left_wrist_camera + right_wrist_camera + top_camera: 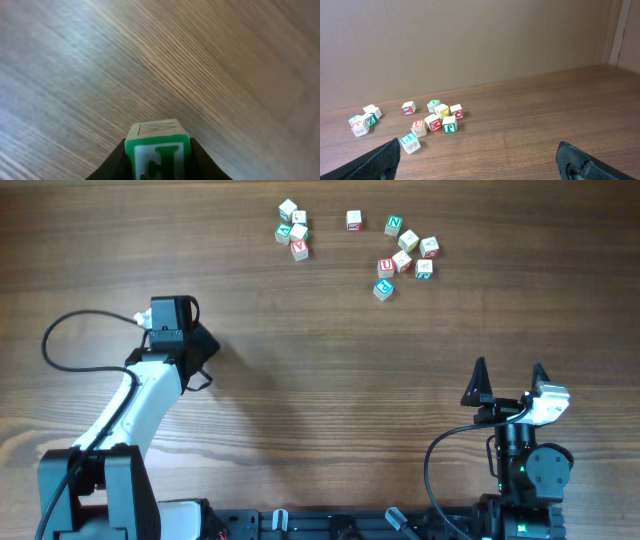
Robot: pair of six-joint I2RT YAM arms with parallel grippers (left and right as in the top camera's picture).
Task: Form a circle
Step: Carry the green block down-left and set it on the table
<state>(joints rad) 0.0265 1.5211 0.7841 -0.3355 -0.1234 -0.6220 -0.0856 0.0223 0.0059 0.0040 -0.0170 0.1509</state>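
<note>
The left tool [158, 167] grips a green-printed pale wooden letter cube [157, 142]. The right tool [479, 159] stands wide open. The tight clump of pale letter cubes [292, 228] lies well ahead of the left tool, rightward.

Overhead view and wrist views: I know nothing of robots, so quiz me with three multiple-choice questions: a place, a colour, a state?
1. Overhead, where do the loose cubes lie? A top of the view; B the middle; C the bottom.
2. What colour frames the cube in the left gripper? A red; B green; C blue.
3. The right gripper is: A open, empty; B shut on a cube; C shut on a cable.
Answers: A, they cluster along the top; B, its border is green; A, it stands wide with nothing inside.
</note>
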